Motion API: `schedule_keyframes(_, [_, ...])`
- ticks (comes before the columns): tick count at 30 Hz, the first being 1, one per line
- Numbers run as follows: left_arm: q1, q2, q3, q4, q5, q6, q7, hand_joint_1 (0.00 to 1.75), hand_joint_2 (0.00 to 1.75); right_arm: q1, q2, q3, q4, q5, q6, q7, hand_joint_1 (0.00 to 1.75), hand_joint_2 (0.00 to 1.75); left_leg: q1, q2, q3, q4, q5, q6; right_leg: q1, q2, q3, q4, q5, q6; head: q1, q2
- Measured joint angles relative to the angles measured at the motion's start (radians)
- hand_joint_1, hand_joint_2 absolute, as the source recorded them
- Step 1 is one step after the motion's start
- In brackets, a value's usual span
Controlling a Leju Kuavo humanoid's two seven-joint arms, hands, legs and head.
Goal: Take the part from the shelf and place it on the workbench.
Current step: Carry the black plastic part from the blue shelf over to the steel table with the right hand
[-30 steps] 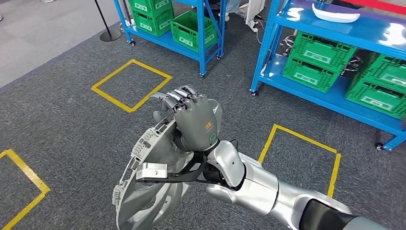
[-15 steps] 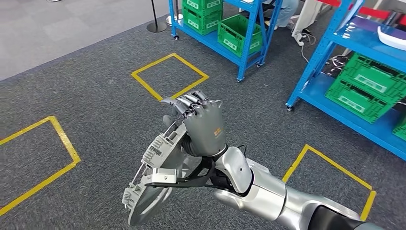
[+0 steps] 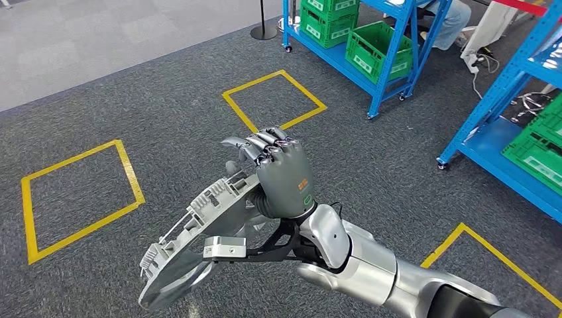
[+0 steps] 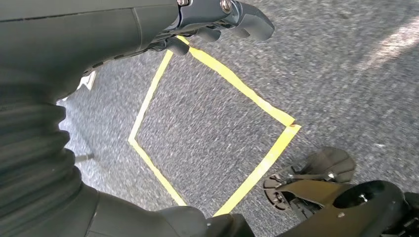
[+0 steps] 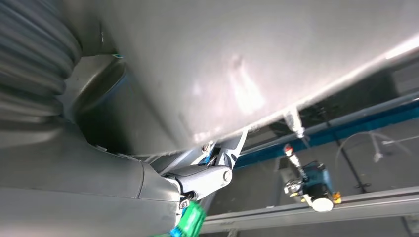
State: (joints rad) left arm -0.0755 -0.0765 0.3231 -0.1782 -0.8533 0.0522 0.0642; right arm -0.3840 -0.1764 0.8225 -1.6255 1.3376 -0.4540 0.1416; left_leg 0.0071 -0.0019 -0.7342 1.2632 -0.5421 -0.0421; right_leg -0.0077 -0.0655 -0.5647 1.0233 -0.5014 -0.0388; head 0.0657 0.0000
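Head view: the right hand [image 3: 283, 177] is gripping the curved silver-grey ribbed metal part [image 3: 192, 248], which is extending toward 7 o'clock above grey carpet floor [image 3: 132, 86] marked with yellow tape squares [image 3: 78, 199]; blue metal shelves [image 3: 371, 63] holding green plastic crates [image 3: 378, 50] are standing at 1 o'clock. Left wrist view: the left hand [image 4: 217, 19] is hanging over the carpet, its fingers open, holding nothing. Right wrist view: the part's pale surface is lying against the hand.

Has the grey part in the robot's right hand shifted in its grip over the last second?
Yes. The grey part has swung in the right hand, its lower end further left; the yellow floor square slid because the camera turned.
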Motion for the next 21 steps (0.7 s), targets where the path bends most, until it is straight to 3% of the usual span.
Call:
schedule_keyframes(2, [0.0,0.0,0.0,-0.001,0.002,0.001,-0.002,0.0,1.75,0.0,0.001,0.0,0.0,0.001,0.001,-0.001,1.75,1.75,-0.004,0.043,0.074,-0.136,0.057,0.006,0.003,-0.024,0.009,0.001,-0.008,0.006,0.0,0.0])
schedule_keyframes(4, [-0.004,0.0,0.0,-0.001,0.003,0.002,-0.004,0.0,1.75,-0.001,0.002,0.0,0.0,0.003,0.002,-0.001,1.75,1.75,-0.01,0.081,0.125,-0.228,0.083,0.017,0.007,-0.046,0.018,0.002,-0.016,0.016,0.002,0.0])
schedule_keyframes(5, [-0.006,0.0,0.0,-0.001,0.003,0.002,-0.004,0.0,1.75,-0.002,0.002,0.0,0.0,0.003,0.002,-0.001,1.75,1.75,-0.013,0.082,0.13,-0.24,0.083,0.023,0.009,-0.058,0.02,0.002,-0.019,0.022,0.003,0.0])
schedule_keyframes(7, [-0.006,0.0,0.0,-0.001,0.004,0.002,-0.004,0.0,1.75,-0.004,0.004,0.0,0.0,0.003,0.002,-0.001,1.75,1.75,-0.013,0.054,0.128,-0.243,0.089,0.035,0.006,-0.072,0.023,0.002,-0.023,0.034,0.004,0.0])
schedule_keyframes(9, [-0.005,0.0,0.0,-0.001,0.004,0.002,-0.004,0.0,1.75,-0.005,0.005,-0.001,-0.002,0.004,0.001,-0.001,1.75,1.75,-0.007,0.027,0.13,-0.25,0.096,0.047,0.001,-0.023,0.01,0.04,-0.051,0.046,0.005,0.0])
schedule_keyframes(11, [-0.007,-0.001,0.0,-0.001,0.004,0.002,-0.004,0.0,1.75,-0.003,0.005,-0.001,-0.004,0.004,0.001,-0.001,1.75,1.75,-0.003,0.0,0.129,-0.252,0.099,0.054,-0.002,0.044,-0.045,0.156,-0.111,0.052,0.008,0.0])
schedule_keyframes(13, [-0.009,-0.001,0.0,-0.001,0.004,0.002,-0.004,0.0,1.75,0.001,0.004,-0.002,-0.004,0.003,0.002,0.0,1.75,1.75,-0.002,-0.03,0.127,-0.25,0.099,0.056,-0.002,0.06,-0.108,0.275,-0.151,0.053,0.01,0.0])
schedule_keyframes(14, [-0.008,-0.001,0.0,-0.001,0.004,0.002,-0.004,0.0,1.75,0.002,0.004,-0.002,-0.004,0.003,0.002,0.0,1.75,1.75,-0.002,-0.046,0.126,-0.249,0.099,0.055,-0.003,0.062,-0.12,0.289,-0.143,0.053,0.01,0.0])
schedule_keyframes(15, [-0.008,-0.002,0.0,-0.001,0.004,0.002,-0.004,0.0,1.75,0.001,0.004,-0.002,-0.004,0.004,0.002,-0.001,1.75,1.75,-0.001,-0.062,0.127,-0.247,0.099,0.054,-0.004,0.065,-0.113,0.264,-0.116,0.052,0.01,0.0])
schedule_keyframes(16, [-0.007,-0.002,0.0,-0.001,0.005,0.002,-0.004,0.0,1.75,0.0,0.004,-0.002,-0.004,0.004,0.002,-0.001,1.75,1.75,0.001,-0.079,0.127,-0.245,0.099,0.051,-0.007,0.073,-0.088,0.204,-0.076,0.052,0.01,0.0])
schedule_keyframes(18, [-0.008,-0.004,0.0,-0.001,0.005,0.002,-0.004,0.0,1.75,-0.002,0.003,-0.002,-0.004,0.006,0.001,-0.001,1.75,1.75,0.003,-0.109,0.124,-0.239,0.098,0.041,-0.011,0.118,-0.031,0.071,-0.019,0.051,0.01,0.0])
schedule_keyframes(20, [-0.008,-0.005,0.0,-0.001,0.005,0.002,-0.004,0.0,1.75,-0.003,0.003,-0.002,-0.004,0.006,0.0,-0.001,1.75,1.75,0.003,-0.131,0.117,-0.238,0.1,0.026,-0.01,0.141,-0.011,0.019,-0.008,0.045,0.009,0.0])
schedule_keyframes(21, [-0.006,-0.005,0.0,-0.001,0.005,0.002,-0.005,0.0,1.75,-0.003,0.003,-0.003,-0.004,0.007,0.0,-0.001,1.75,1.75,0.003,-0.142,0.112,-0.241,0.102,0.017,-0.007,0.131,-0.01,0.018,-0.005,0.038,0.009,0.0])
